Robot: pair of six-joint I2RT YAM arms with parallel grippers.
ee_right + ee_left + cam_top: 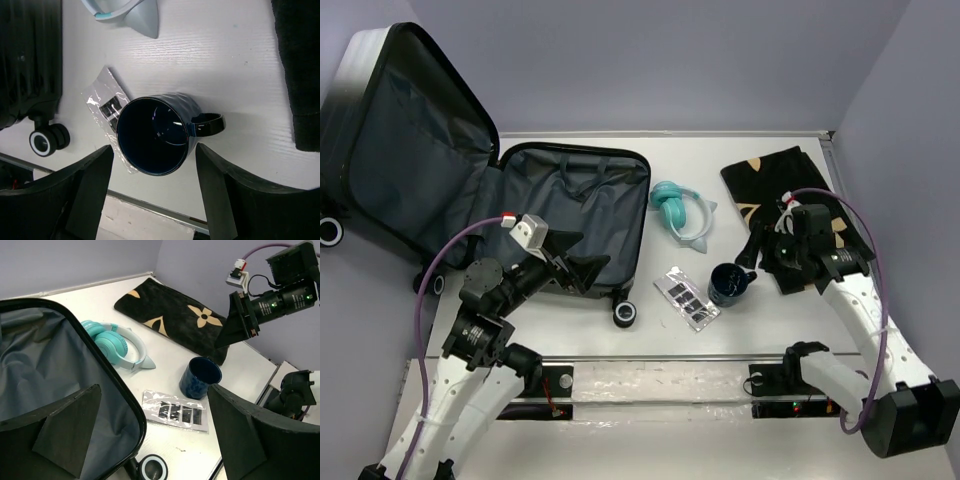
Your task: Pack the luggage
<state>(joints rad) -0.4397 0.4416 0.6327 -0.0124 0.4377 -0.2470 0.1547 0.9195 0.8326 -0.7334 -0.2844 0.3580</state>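
From above, the luggage (570, 210) lies open on the left of the bench (720, 150), lid raised at the far left. The left gripper (575, 255) hangs spread over its near right corner, holding nothing. Over on the right, the right gripper (757, 247) hovers by the mug (730, 285). Left wrist view: fingers apart, luggage rim below, headphones (117, 342) and a packet (175, 411) beside it. Right wrist view: fingers spread, mug showing between them, nothing pinched.

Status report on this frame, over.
Left gripper open at rim of open black hard-shell suitcase, nothing packed. Right gripper open above dark blue mug. Clear plastic packet beside mug.
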